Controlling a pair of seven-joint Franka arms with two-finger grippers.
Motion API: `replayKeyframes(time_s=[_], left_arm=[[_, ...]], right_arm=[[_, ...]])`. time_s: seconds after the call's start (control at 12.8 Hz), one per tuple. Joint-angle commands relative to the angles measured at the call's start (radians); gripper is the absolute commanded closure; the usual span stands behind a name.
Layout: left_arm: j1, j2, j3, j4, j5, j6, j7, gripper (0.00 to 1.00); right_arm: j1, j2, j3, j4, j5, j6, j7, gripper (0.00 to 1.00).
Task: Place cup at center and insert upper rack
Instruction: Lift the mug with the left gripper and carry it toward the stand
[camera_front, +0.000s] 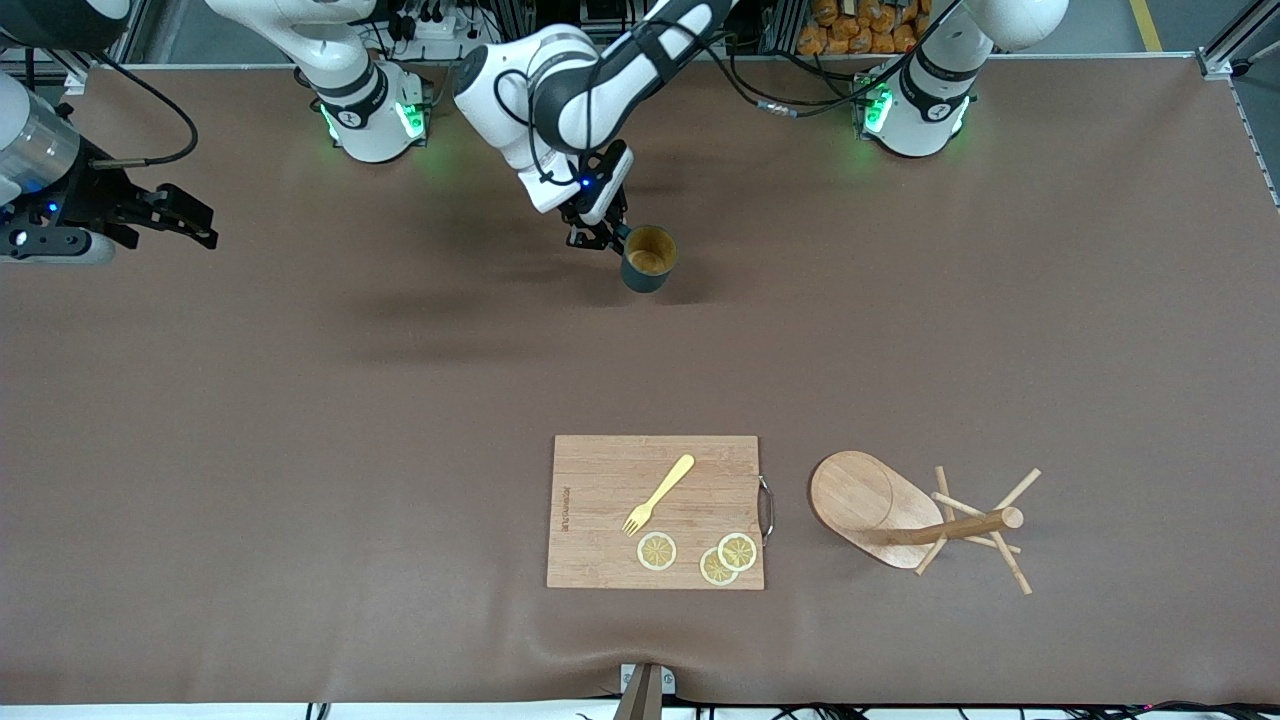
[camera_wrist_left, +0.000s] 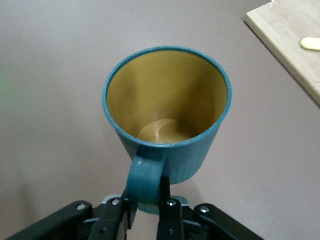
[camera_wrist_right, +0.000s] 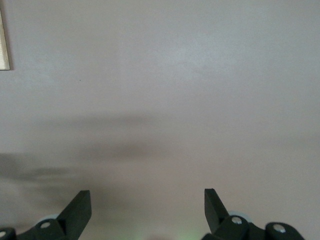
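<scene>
The left arm comes from its base at the upper right of the front view and bends across to the upper middle of the frame. There the left gripper (camera_front: 612, 238) has its fingers (camera_wrist_left: 165, 192) closed tight on the handle of the cup (camera_front: 649, 259), which is upright over the bare brown surface (camera_front: 300, 420); the cup does not touch the surface. The right arm waits at the upper left edge, mostly cut off by the frame, and the right gripper (camera_front: 190, 222) has its fingers (camera_wrist_right: 77, 212) wide apart with nothing between them. The upper rack (camera_front: 905, 515) stands upright at the lower right, beside the cutting board (camera_front: 600, 520). On the board are a yellow fork (camera_front: 658, 494) and three lemon slices (camera_front: 715, 556).
</scene>
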Motion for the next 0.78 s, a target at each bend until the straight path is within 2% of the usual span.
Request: replayKeyframes(time_s=[0.0,0.24,0.71], left_arm=[[0.05,-0.086,-0.001,-0.021,-0.065,0.027,0.048,1.0],[0.106,-0.137,-0.002,-0.023,-0.105,0.057,0.058,1.0],[0.255,-0.224,-0.002,-0.024,-0.266,0.122,0.167,1.0]], right_arm=[[0.007,0.002,-0.001,-0.008,-0.014,0.015,0.003,0.0],[0.007,0.002,-0.001,-0.008,-0.014,0.022,0.003,0.0],[0.014,0.003,0.0,-0.011,-0.015,0.035,0.003,0.0]])
